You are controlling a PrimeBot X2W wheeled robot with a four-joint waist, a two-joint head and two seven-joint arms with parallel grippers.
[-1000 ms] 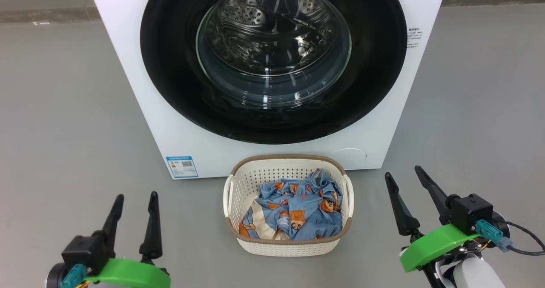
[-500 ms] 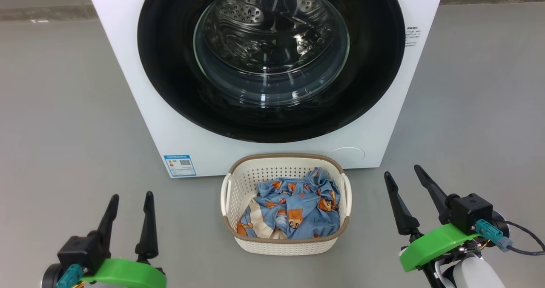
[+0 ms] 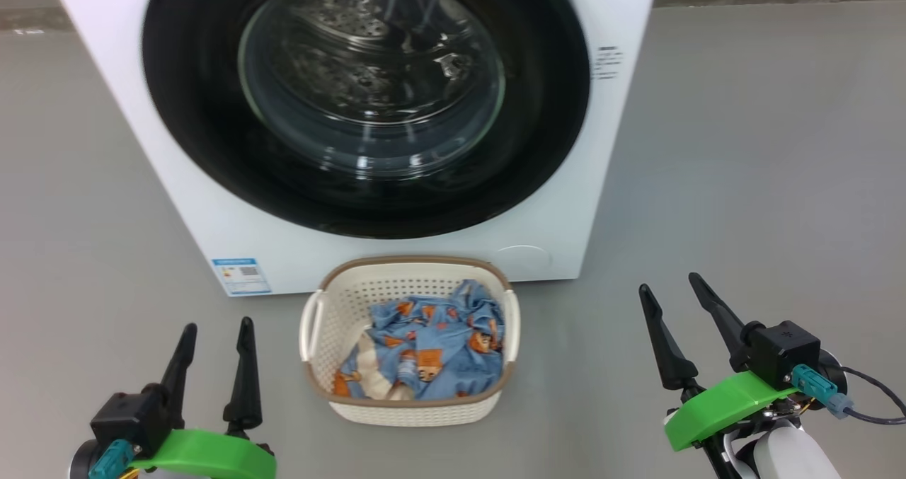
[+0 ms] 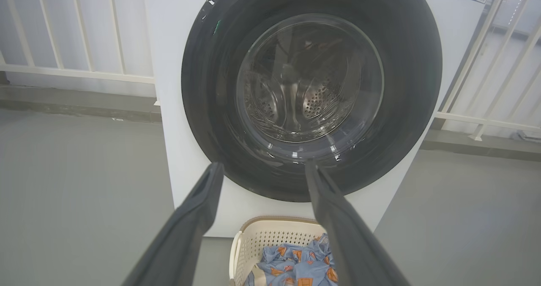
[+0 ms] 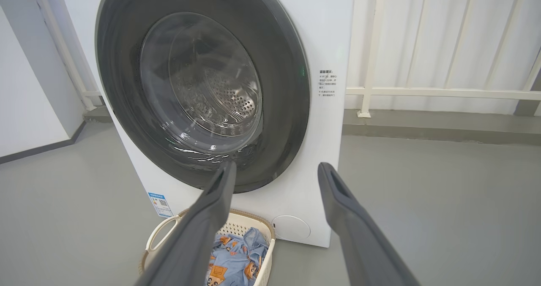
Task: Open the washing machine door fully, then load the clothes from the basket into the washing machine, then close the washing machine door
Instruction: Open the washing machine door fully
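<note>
Glossy black, the door sits shut on the machine while the left gripper and right gripper hang open and empty, so a grip could slip off its smooth rim, or an arm could knock the basket of clothes just before it.

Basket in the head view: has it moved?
No. The basket keeps its place before the washing machine; both slid left together, so the camera turned.

Bright, even light, faint shadows; glare spots on the washing machine door; head view slightly blurred.
</note>
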